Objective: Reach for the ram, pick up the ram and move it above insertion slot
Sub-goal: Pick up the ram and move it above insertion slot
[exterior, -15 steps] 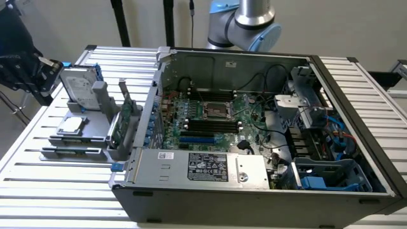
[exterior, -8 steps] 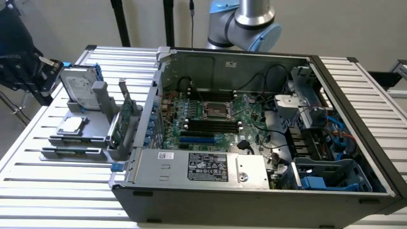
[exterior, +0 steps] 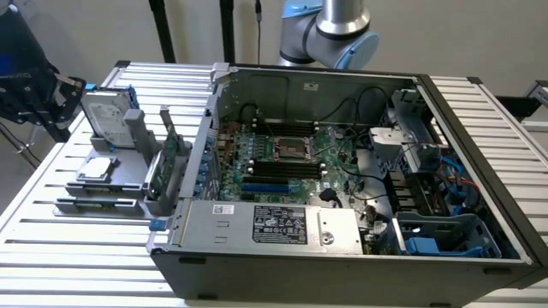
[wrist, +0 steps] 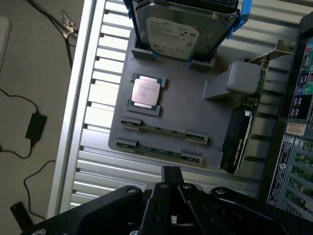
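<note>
Gripper [wrist: 171, 171] hovered beside the grey holder tray [wrist: 190, 115], jaws pressed together, empty. We noted the nearest ram [wrist: 159, 151] held edge-up on it, presumably exposing both faces for gripping.

The ram [wrist: 164, 129] is green, its holder [wrist: 195, 98] grey, the hard drive [wrist: 181, 29] silver, the pincer [wrist: 171, 171] black.

A pale, plain wall [exterior: 445, 32] stood behind the bench at twelve o'clock in the exterior view, with two black upright poles [exterior: 161, 29] before it toward eleven. The work surface was a slatted aluminium table [exterior: 77, 256], its ribs catching soft, even light. In the wrist view a grey floor [wrist: 29, 63] lay beside the table's edge, strewn with black cables [wrist: 14, 93] and a power adapter [wrist: 35, 126].
</note>
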`<state>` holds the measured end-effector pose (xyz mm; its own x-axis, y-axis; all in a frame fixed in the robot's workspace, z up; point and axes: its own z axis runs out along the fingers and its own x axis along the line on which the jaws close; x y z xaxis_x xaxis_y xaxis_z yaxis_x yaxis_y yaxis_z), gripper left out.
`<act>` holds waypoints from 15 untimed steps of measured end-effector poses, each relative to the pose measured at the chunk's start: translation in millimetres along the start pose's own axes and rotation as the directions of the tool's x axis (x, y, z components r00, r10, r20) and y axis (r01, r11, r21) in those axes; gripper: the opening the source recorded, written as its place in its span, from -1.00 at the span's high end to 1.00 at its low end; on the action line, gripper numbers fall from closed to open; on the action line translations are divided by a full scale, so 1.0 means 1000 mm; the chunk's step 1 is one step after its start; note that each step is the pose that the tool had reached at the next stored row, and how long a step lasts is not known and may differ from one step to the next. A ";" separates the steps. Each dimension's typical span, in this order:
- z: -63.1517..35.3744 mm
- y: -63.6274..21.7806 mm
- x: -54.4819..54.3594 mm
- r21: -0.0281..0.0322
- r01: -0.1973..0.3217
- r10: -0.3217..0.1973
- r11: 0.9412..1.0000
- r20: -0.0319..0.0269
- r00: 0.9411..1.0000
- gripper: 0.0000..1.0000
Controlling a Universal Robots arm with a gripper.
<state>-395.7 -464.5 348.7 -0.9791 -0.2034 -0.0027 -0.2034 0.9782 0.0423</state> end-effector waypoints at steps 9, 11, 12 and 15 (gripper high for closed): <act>0.0013 -0.0001 0.000 0.000 0.163 -0.163 0.987 -0.001 0.987 0.79; 0.0017 -0.0001 0.000 0.001 0.200 -0.200 0.980 -0.001 0.980 0.79; 0.0018 -0.0001 0.000 0.001 0.218 -0.218 0.976 -0.001 0.976 0.79; 0.0024 -0.0001 0.000 0.001 0.270 -0.270 0.963 -0.001 0.963 0.79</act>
<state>-395.6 -464.5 346.3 -0.8879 -0.4598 -0.0128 -0.4600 0.8871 0.0389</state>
